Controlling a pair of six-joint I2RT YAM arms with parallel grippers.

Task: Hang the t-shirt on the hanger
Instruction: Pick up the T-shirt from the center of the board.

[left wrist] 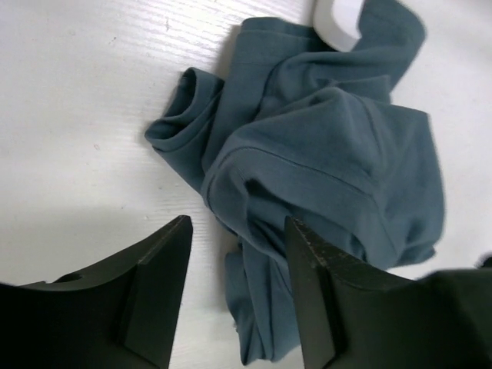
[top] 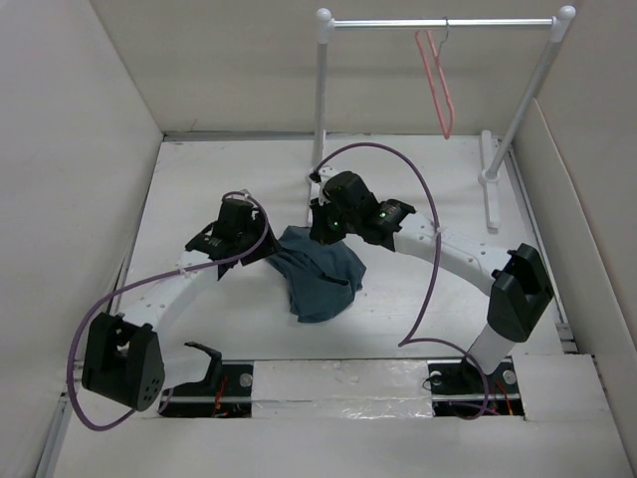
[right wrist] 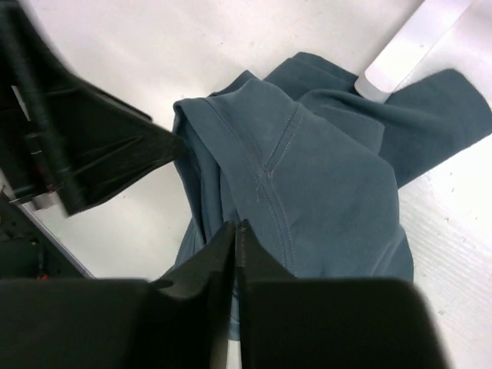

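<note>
Teal shirt (top: 320, 279), soft, light and limp, lies crumpled. Right gripper (right wrist: 234, 231) hovers shut and empty above its far edge; left gripper (left wrist: 238, 224) gapes wide at its left. Probably best held by the shoulders. Hanger (top: 439, 95) hangs on the rack (top: 443, 22), well beyond the shirt.

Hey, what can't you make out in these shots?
Top view: fingertips of the right gripper, hidden under its wrist above the shirt.
Right wrist view: the cloth behind the shut fingers; they cover it.
Left wrist view: shirt's far edge, cut off by the frame.
Top view: hanger hook, too small to see its seating.
</note>
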